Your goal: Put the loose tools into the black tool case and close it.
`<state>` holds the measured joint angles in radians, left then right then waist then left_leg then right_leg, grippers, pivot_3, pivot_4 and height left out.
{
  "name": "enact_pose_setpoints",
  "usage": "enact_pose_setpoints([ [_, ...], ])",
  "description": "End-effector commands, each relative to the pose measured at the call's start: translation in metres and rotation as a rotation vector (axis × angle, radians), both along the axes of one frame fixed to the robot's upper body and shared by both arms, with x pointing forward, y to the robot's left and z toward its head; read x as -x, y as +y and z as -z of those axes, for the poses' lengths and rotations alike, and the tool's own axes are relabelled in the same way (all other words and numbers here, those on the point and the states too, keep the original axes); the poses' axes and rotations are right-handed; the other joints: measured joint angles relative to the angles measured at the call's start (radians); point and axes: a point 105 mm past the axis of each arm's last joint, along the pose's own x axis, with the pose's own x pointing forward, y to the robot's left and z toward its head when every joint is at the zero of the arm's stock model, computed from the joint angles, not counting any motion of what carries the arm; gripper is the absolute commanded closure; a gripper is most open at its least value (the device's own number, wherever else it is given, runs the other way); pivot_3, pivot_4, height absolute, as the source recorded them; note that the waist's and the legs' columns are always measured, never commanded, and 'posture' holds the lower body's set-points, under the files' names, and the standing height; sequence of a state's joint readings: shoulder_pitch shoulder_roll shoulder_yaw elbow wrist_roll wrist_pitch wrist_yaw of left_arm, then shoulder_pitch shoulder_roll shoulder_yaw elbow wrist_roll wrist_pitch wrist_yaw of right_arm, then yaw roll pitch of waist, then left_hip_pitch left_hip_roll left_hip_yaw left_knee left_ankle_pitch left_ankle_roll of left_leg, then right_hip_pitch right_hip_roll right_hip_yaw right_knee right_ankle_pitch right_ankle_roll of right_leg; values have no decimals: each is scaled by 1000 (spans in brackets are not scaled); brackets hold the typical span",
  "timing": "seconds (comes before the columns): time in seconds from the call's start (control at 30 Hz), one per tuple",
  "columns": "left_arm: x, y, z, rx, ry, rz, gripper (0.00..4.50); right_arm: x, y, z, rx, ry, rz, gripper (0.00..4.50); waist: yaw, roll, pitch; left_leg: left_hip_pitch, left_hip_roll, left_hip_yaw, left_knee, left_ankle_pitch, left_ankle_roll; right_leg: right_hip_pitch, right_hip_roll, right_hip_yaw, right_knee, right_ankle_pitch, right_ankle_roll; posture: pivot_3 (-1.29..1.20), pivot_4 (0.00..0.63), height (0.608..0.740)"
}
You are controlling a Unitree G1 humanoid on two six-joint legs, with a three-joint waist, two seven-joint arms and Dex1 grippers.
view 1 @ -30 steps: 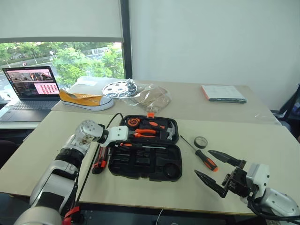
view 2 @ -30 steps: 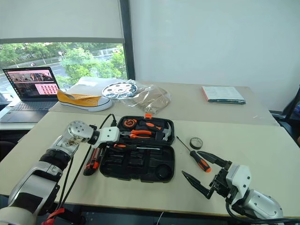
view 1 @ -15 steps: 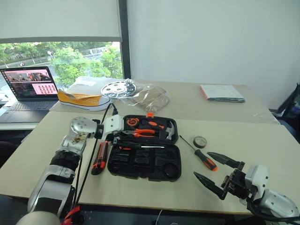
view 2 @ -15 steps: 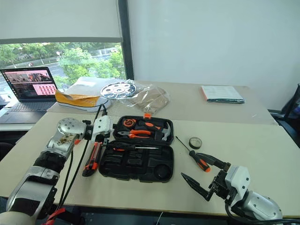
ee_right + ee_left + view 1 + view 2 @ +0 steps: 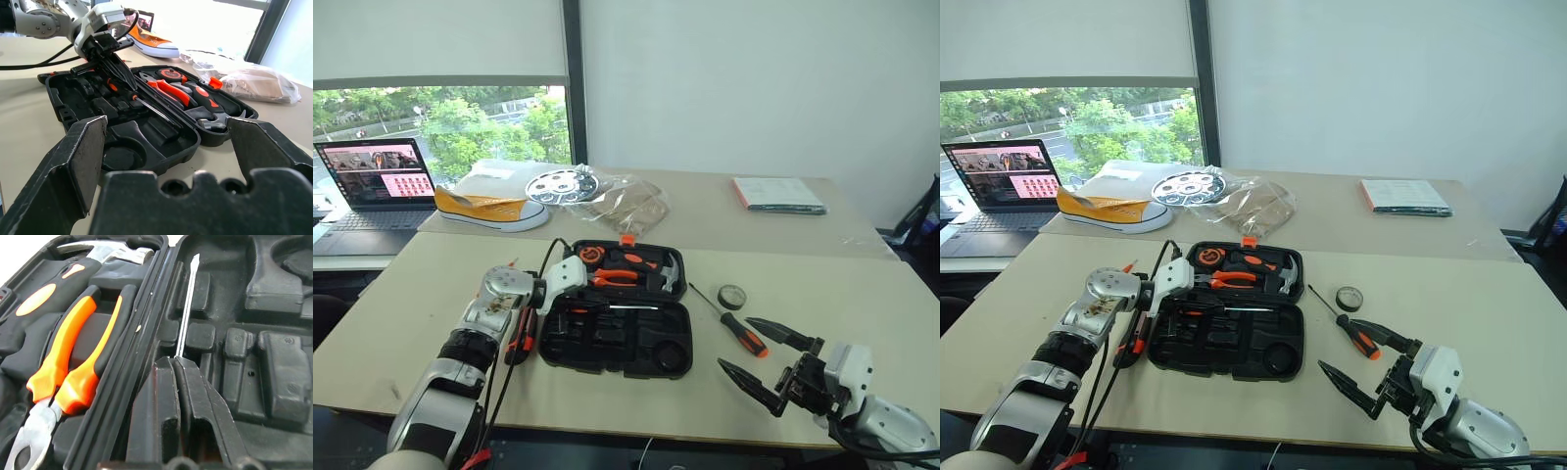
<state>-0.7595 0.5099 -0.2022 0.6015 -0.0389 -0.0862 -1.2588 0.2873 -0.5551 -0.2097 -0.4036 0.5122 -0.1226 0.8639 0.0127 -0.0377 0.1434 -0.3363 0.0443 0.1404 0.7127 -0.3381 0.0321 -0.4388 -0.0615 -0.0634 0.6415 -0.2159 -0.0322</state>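
From my remote seat I am looking across the table (image 5: 401,294) from the near side. A laptop (image 5: 374,186) is sitting at the far left with a yellow sneaker (image 5: 491,209) beside it. Nearer in, the utility knife (image 5: 520,338) is lying on the table just beside the left edge of the black tool case (image 5: 616,313), partly behind my left arm.

I am holding the left gripper (image 5: 117,73) over the case's left part, and its fingers (image 5: 195,401) are pressed together. In the left wrist view they are sitting right at the handle end of a screwdriver (image 5: 185,308) whose bright shaft is running along a recess beside the hinge; I cannot tell whether they are pinching it or only touching it.

The case is lying open and flat. Its far half is holding the orange-handled pliers (image 5: 615,278), a hammer (image 5: 658,266) and a tape measure (image 5: 591,256), with the small orange latch (image 5: 627,239) at the far edge.

To the right of the case, a second screwdriver (image 5: 732,322) is lying loose on the table, and the small tape roll (image 5: 732,296) is sitting just beyond it.

Far right, I am keeping the right gripper (image 5: 771,360) low near the table's front edge, its fingers spread wide apart and holding nothing.
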Motion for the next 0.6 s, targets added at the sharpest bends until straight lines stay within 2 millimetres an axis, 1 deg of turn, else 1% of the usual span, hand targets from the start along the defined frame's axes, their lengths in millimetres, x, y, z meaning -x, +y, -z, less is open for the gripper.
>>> enact_pose_setpoints([
  [0.03, 5, -3, 16, -67, 42, 10, 4333, 3, 2, -8, 1, -35, 1, 0, 1, 0, 0, 0, 0, 0, 0, 0, 0, 0, 0, 0, 0, 0, 0, 0, 150, 740],
  [0.17, 4, 2, 39, -126, 179, -89, 4333, 4, 1, -6, -5, -24, 12, 0, 1, 1, -1, 1, 0, 0, 0, 0, 0, 2, 0, 0, 0, 0, 0, 0, 150, 740],
  [0.23, 6, 1, 43, -111, 216, -113, 4333, 6, 1, -6, -8, -17, 16, 0, 2, 4, -4, 1, 0, 0, 0, -1, 1, 4, 0, 0, 0, 0, 1, 0, 150, 740],
  [0.27, 6, 0, 41, -91, 203, -111, 4333, 8, 0, -5, -8, -13, 19, 0, 1, 6, -5, 1, 0, 0, 0, -1, 2, 5, 0, 0, 0, 0, 1, 0, 150, 740],
  [0.3, 6, -1, 34, -40, 172, -101, 4333, 9, -1, -5, -10, -6, 29, 0, 1, 8, -6, 1, 0, 0, 0, -3, 6, 6, -1, 1, 0, -2, 4, 0, 150, 740],
  [0.33, 8, -2, 24, 31, 122, -72, 4333, 11, -4, -6, -15, -2, 45, 0, 0, 10, -7, 1, 0, 0, 0, -4, 7, 7, -1, 1, 0, -3, 6, 0, 150, 740],
  [0.37, 9, -1, 16, 79, 86, -54, 4333, 12, -7, -7, -18, 1, 57, 0, -1, 12, -8, 2, 0, 0, 0, -4, 7, 7, -1, 2, 0, -4, 7, 0, 150, 740],
  [0.43, 14, 12, -9, 227, -1, -43, 4333, 21, -15, -7, -14, 32, 81, 0, -1, 12, -8, 2, 1, 0, 0, -4, 7, 7, -1, 2, 1, -3, 6, 0, 150, 740],
  [0.47, 18, 20, -17, 273, -38, -35, 4091, 25, -19, -6, -5, 48, 90, 0, -2, 12, -8, 2, 1, -1, 0, -4, 6, 5, -1, 3, 1, -2, 5, 0, 150, 740],
  [0.5, 23, 33, -21, 293, -59, -46, 3830, 30, -25, -3, 12, 62, 110, 0, -3, 11, -7, 1, 1, 0, 0, -3, 6, 0, -1, 4, 2, -1, 2, 0, 150, 740],
  [0.53, 29, 49, -22, 287, -72, -60, 3657, 34, -32, -1, 21, 71, 143, 0, -4, 10, -7, 0, 1, 0, 0, 0, 0, -2, -1, 4, 2, 0, 0, 0, 150, 740],
  [0.57, 36, 62, -20, 274, -68, -72, 3242, 38, -38, 2, 29, 81, 174, 0, -7, 10, -6, 0, 2, 0, 0, 1, -1, -2, 0, 6, 2, 0, -1, 0, 150, 740],
  [0.6, 42, 73, -19, 261, -73, -83, 2921, 42, -44, 4, 39, 91, 199, 0, -10, 10, -6, 0, 3, 0, 0, 1, -2, -2, 1, 6, 2, -1, -1, 0, 150, 740],
])
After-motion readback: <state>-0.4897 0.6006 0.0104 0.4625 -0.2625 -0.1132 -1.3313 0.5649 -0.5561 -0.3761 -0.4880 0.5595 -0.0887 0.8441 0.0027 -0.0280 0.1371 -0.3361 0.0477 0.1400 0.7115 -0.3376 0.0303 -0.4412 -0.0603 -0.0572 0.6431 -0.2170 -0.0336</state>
